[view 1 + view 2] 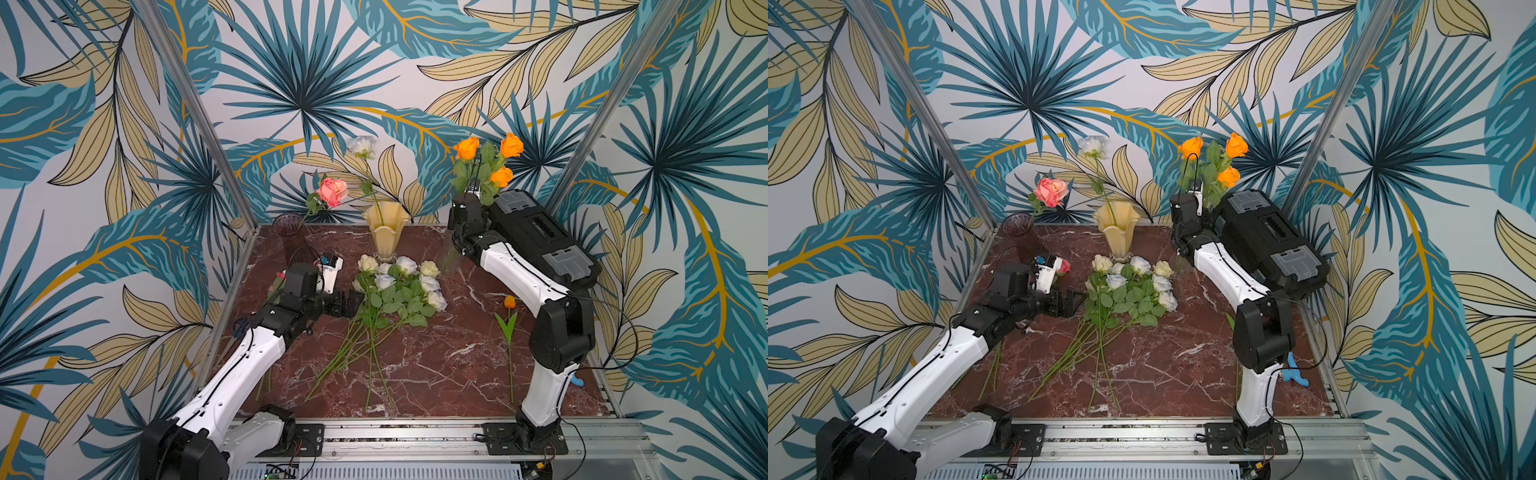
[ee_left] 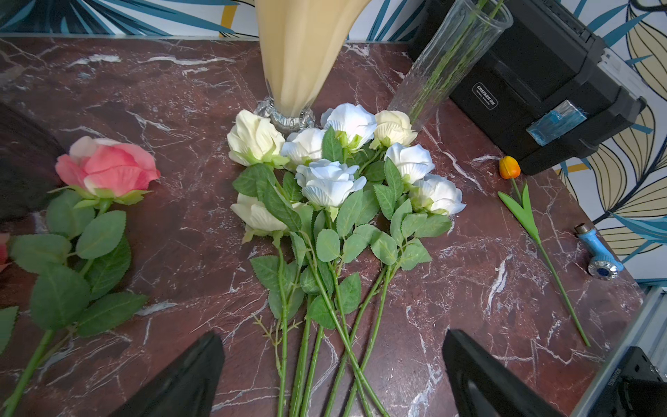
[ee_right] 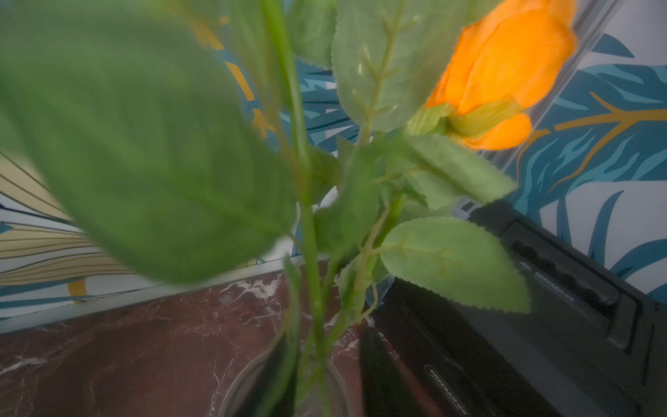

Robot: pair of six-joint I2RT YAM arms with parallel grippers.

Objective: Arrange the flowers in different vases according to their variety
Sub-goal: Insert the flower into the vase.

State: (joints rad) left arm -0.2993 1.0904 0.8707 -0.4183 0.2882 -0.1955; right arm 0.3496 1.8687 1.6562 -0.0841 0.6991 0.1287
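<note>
Right gripper (image 3: pixel 325 372), grip unclear, sits among orange roses (image 1: pixel 500 176) in the clear vase (image 2: pixel 451 61). Pulling back could snag leaves (image 3: pixel 454 263) and tip it. Left gripper (image 2: pixel 332 375) stands wide open.

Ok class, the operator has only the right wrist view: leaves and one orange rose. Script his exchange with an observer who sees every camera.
Operator: How many blooms like mine are there?
Observer: Three orange roses stand in the clear vase.
Operator: What lies loose?
Observer: A bunch of white roses lies on the table in front of the cream vase.
</note>
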